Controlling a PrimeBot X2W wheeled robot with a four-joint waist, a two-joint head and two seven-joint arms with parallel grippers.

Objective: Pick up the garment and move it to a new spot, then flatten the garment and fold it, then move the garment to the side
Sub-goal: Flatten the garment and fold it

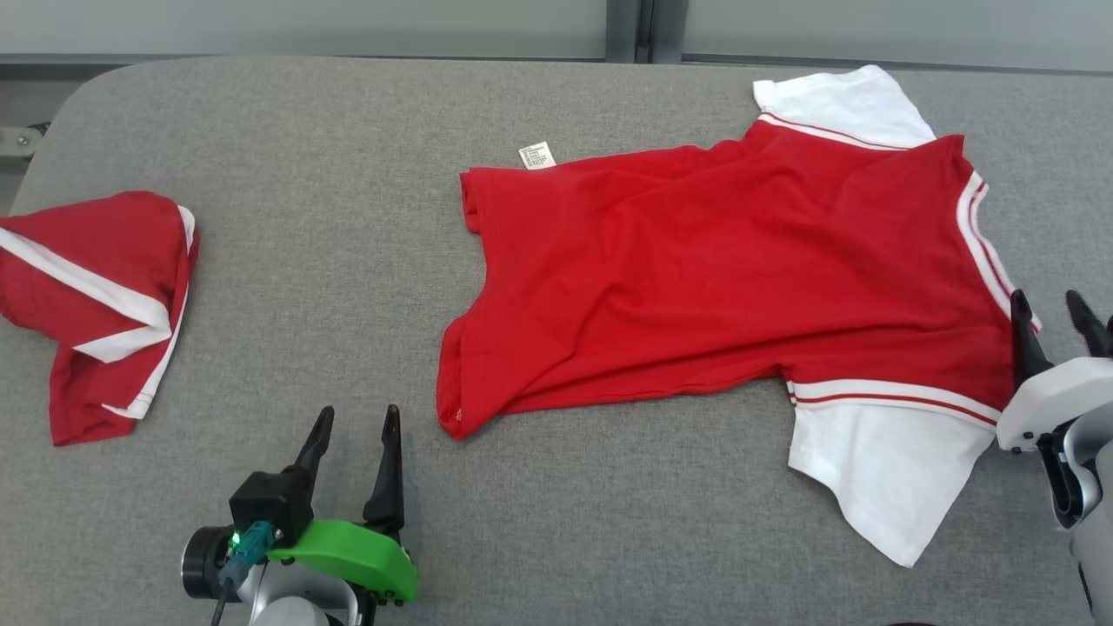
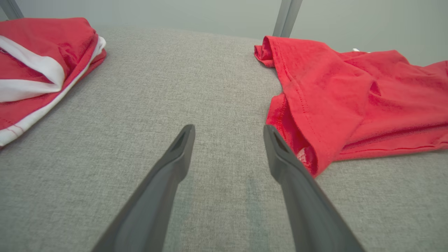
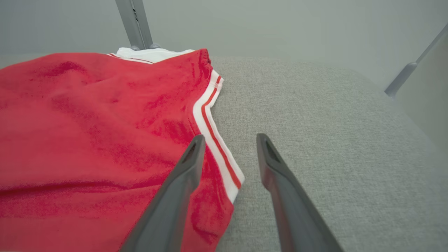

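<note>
A folded red top (image 1: 96,304) lies at the bench's (image 1: 348,174) left edge. The left gripper (image 1: 357,417) hangs low near the front, fingers spread wide, pointing away — its wrist view shows the shirt's (image 1: 713,278) hem corner just beside one finger (image 2: 290,168). The shirt lies spread across the middle and right, white sleeves out. The right gripper (image 1: 1046,300) sits at its striped right edge, fingers parted, pinching nothing — its wrist view puts one finger (image 3: 175,189) over the stripe, the other over bare bench.
</note>
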